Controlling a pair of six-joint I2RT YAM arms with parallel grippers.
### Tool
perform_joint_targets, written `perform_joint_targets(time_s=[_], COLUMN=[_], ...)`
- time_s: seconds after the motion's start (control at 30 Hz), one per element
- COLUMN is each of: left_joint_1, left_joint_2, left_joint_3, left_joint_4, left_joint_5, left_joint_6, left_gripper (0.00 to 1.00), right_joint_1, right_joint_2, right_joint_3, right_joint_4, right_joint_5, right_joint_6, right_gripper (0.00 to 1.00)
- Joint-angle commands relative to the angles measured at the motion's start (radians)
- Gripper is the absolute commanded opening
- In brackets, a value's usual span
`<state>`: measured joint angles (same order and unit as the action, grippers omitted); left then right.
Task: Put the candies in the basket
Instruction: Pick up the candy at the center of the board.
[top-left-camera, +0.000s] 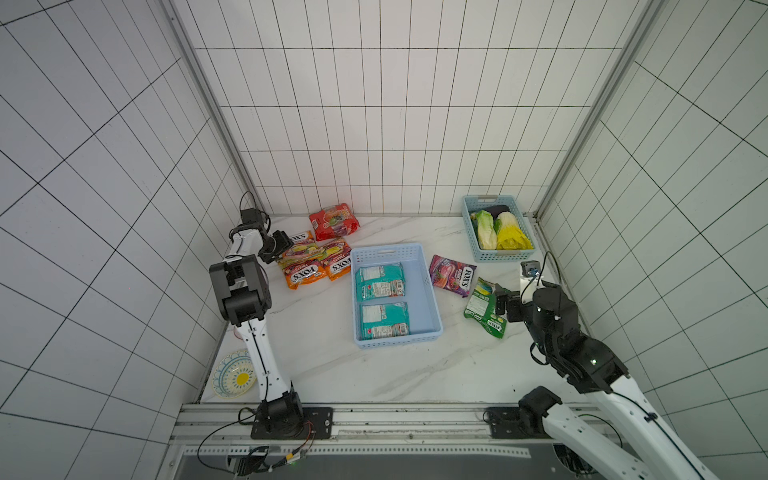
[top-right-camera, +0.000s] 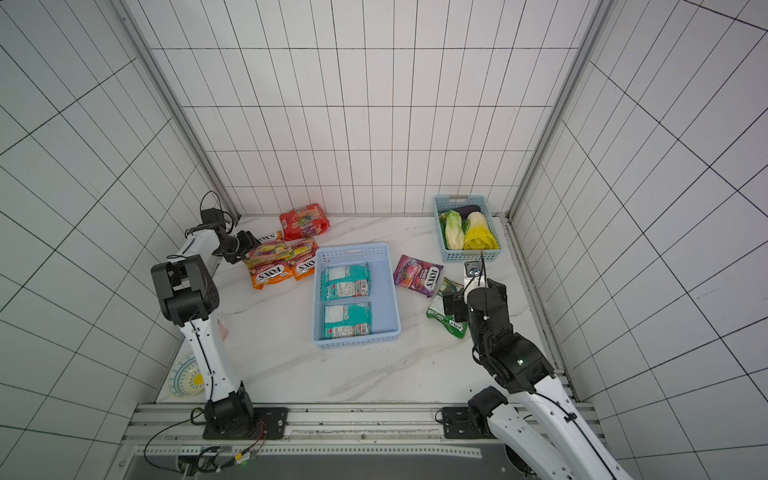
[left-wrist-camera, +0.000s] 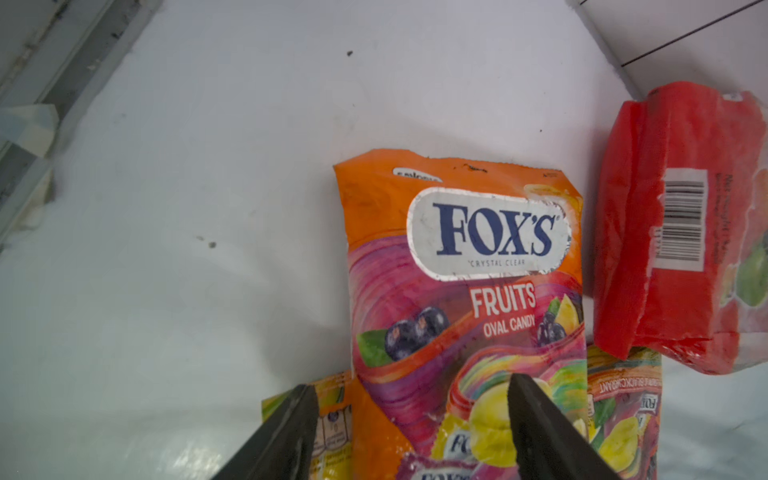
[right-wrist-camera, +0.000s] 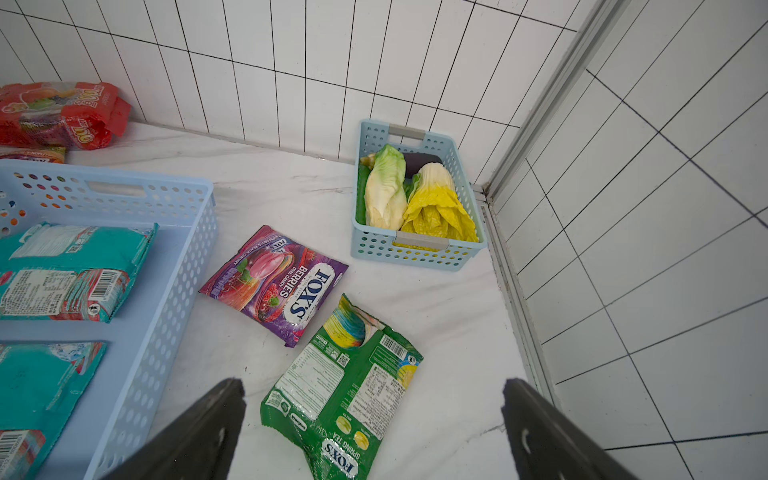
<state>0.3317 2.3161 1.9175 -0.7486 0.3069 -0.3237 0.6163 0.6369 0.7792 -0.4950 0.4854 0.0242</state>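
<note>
The pale blue basket (top-left-camera: 433, 291) sits mid-table with two teal candies bags (top-left-camera: 380, 281) inside. At the back left lies a pile of orange candies bags (top-left-camera: 303, 274) and a red one (top-left-camera: 333, 221). My left gripper (top-left-camera: 274, 249) is low over the pile. In the left wrist view its jaws (left-wrist-camera: 410, 384) stand apart, astride the end of the orange FOX'S Fruits bag (left-wrist-camera: 457, 270). Right of the basket lie a purple bag (top-left-camera: 452, 275) and a green bag (right-wrist-camera: 340, 390). My right gripper (right-wrist-camera: 374, 382) hangs open above the green bag.
A smaller blue basket (top-left-camera: 505, 254) holding leafy vegetables stands in the back right corner. A patterned plate (top-left-camera: 235, 374) lies at the front left edge beside the left arm. Tiled walls close in three sides of the table.
</note>
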Motion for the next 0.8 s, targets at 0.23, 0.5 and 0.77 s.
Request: perform_joint_targets(time_s=[0.23,0.5,0.77], left_joint_1=[0.001,0.001,-0.014], left_joint_2=[0.076,0.030,-0.056], left_joint_3=[0.100,0.089,0.077], left_joint_4=[-0.034,-0.032,-0.034], left_joint_5=[0.043,0.075,0.091], left_joint_6=[0.007,0.006,0.050], left_gripper=[0.44,0.09,0.00], right_joint_1=[-0.006,-0.007,-0.008], right_joint_2=[-0.011,-0.019,-0.026], right_joint_3=[-0.018,-0.018,-0.020], right_joint_4=[0.021,0.021,0.021], right_joint_5=[0.043,0.042,0.048], right_joint_6=[-0.018,-0.018,-0.018], right_gripper=[0.99,0.99,0.99])
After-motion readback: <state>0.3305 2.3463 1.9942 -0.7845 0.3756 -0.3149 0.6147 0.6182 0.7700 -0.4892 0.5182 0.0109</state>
